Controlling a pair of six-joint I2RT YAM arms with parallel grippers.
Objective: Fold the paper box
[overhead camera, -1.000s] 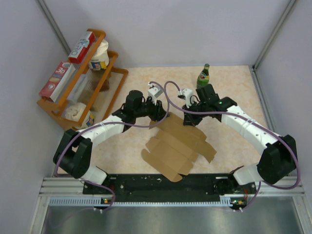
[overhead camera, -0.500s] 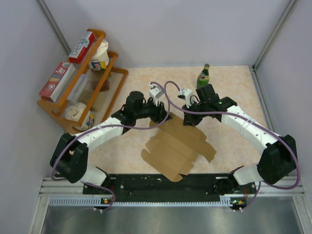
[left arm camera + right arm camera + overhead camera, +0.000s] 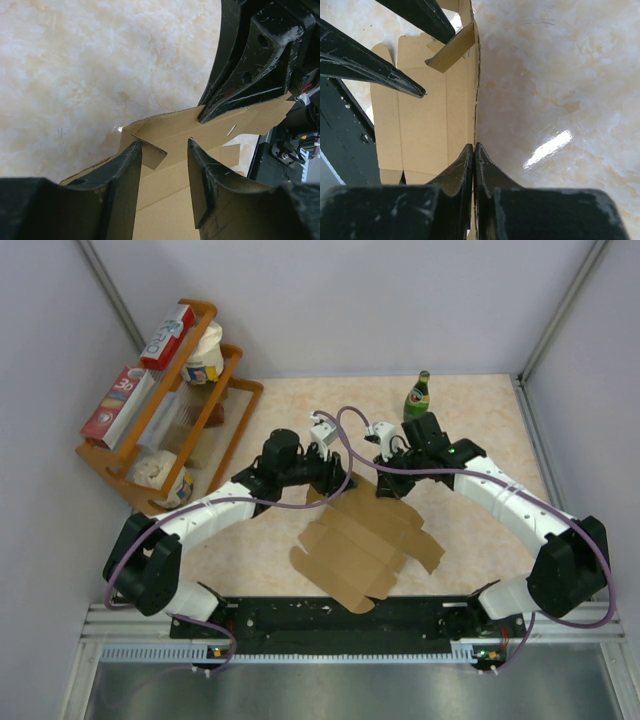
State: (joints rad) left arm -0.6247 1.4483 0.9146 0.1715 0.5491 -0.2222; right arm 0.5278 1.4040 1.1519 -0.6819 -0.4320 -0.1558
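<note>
The paper box is brown die-cut cardboard, lying mostly flat mid-table with its far edge raised. My right gripper is shut on that raised far panel; in the right wrist view the fingers pinch the thin upright edge of the cardboard. My left gripper is open at the box's far left corner. In the left wrist view its fingertips straddle a small corner tab of the cardboard without closing on it. The right gripper's black fingers touch the panel just beyond.
A green bottle stands at the back, just behind the right gripper. An orange wooden rack with red-and-white cartons and tubs stands at the far left. Grey walls enclose the table. The arm bases sit on the black rail at the near edge.
My left gripper has moved slightly right, closer to the box's far left corner. The right arm and the box have stayed in place.
</note>
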